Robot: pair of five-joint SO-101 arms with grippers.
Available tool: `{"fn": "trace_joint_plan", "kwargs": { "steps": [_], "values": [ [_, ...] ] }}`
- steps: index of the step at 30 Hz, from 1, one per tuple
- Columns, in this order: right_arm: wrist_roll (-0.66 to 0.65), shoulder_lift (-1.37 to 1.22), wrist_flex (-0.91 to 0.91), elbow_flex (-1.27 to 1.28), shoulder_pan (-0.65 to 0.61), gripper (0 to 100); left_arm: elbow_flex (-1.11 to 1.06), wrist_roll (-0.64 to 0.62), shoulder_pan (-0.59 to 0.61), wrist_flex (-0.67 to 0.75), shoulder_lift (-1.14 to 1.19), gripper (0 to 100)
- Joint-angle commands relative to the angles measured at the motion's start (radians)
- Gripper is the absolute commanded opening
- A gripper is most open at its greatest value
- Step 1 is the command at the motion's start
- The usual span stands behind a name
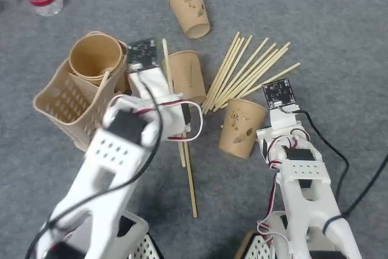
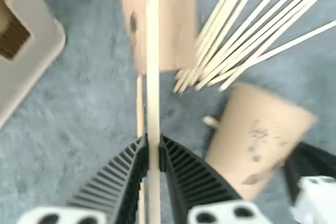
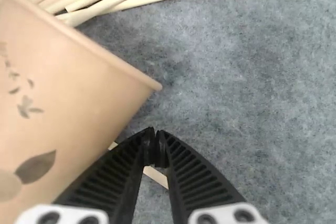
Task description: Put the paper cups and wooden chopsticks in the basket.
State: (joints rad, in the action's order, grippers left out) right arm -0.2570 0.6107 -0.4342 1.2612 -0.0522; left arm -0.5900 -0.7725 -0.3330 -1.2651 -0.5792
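The left gripper is pinching one wooden chopstick between its jaws, just beside the basket, with a long length of the stick jutting out ahead of the fingers. That length is the worry. Swung towards the basket, it is likely to be catching the rim or the stacked cups sitting inside, and I judge that a thin round stick held at one spot is prone to pivoting or sliding out of the pinch. A lying cup is resting right next to the held stick, on the side away from the basket, so a careless sweep could be rolling it farther off. A second stick is lying under the held one. The right gripper, farther from the basket, is pressing its jaws together on nothing, beside another lying cup. The loose chopstick pile and one more cup are lying well apart from the basket
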Motion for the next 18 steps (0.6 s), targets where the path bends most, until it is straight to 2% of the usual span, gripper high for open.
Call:
{"fn": "trace_joint_plan", "kwargs": {
  "steps": [1,6,9,11,14,18],
  "values": [
    [-0.012,0.013,-0.004,-0.052,-0.007,0.9,0.035,0.058,0.008,-0.003,-0.193,1],
    [-0.017,0.024,-0.041,-0.095,-0.004,2.0,0.035,0.107,0.104,0.058,-0.350,1],
    [-0.078,0.010,-0.245,-0.287,0.012,12.5,0.035,0.143,0.183,0.123,-0.427,1],
    [-0.074,-0.012,-0.371,-0.425,0.024,19.0,0.041,0.181,0.247,0.181,-0.482,1],
    [-0.063,-0.062,-0.484,-0.583,0.021,18.0,0.050,0.258,0.382,0.308,-0.528,1],
    [-0.071,-0.148,-0.522,-0.743,0.025,13.0,0.039,0.311,0.551,0.436,-0.519,1]
  ]
}}
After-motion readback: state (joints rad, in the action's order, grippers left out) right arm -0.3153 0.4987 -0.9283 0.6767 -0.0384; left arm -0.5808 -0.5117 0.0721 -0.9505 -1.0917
